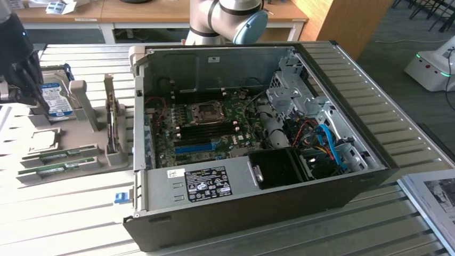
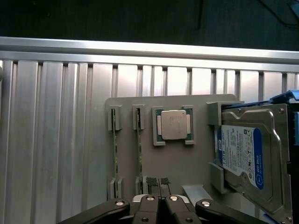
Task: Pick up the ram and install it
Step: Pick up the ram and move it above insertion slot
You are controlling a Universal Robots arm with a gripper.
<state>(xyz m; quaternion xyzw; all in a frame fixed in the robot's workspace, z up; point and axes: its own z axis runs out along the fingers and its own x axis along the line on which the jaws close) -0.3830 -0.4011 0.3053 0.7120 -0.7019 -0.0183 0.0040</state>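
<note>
Two green ram sticks stand on edge, side by side, in the holders of a grey fixture plate. In the exterior view they lie at the exterior view's left, outside the computer case. My gripper hovers above the plate, just beside the nearer ram stick and apart from it, with its dark ridged pads pressed together and nothing between them. In the exterior view the gripper hangs dark over the fixture. The motherboard's black slots lie inside the case.
On the same plate sit a silver processor and a hard drive with a blue-white label. The open computer case stands on the slatted metal table. A bright blue slot strip is on the motherboard.
</note>
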